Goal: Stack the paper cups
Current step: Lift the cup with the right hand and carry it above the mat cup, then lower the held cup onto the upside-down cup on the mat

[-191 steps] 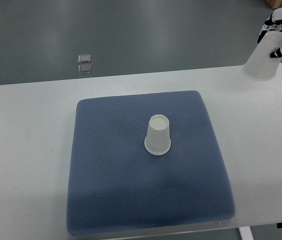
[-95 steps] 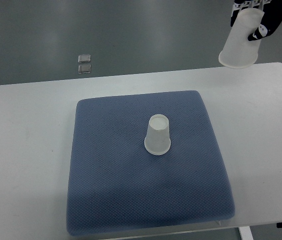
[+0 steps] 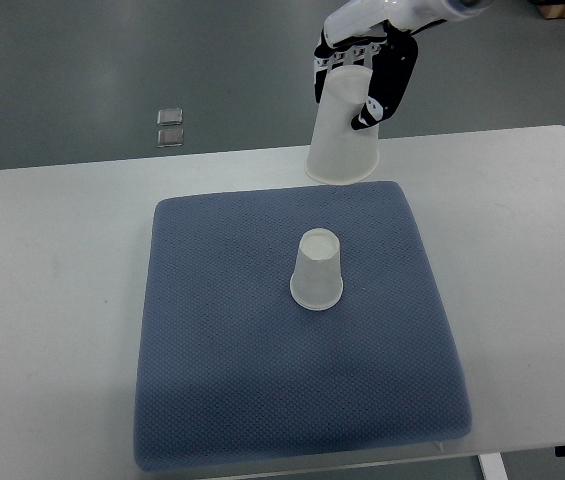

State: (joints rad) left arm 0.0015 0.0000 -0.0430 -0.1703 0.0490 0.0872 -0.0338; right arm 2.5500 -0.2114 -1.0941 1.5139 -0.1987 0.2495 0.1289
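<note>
Right hand [image 3: 367,70] held an inverted paper cup [image 3: 343,132], fingers wrapped round it. A second inverted cup [image 3: 316,270] stood on the blue mat [image 3: 222,380], at 6 o'clock from the held cup, well apart

One translucent white paper cup [image 3: 316,270] stands upside down, rim down, near the middle of the blue textured mat [image 3: 222,380]. A second, same-looking cup [image 3: 341,135] hangs inverted above the mat's far edge, slightly tilted.

Right hand [image 3: 365,72] gripped an upside-down paper cup [image 3: 343,130] in the air above the mat's far edge. Second cup [image 3: 316,270] stood upside-down mid blue mat [image 3: 212,350] on white table [image 3: 52,300]. Cups apart.
</note>
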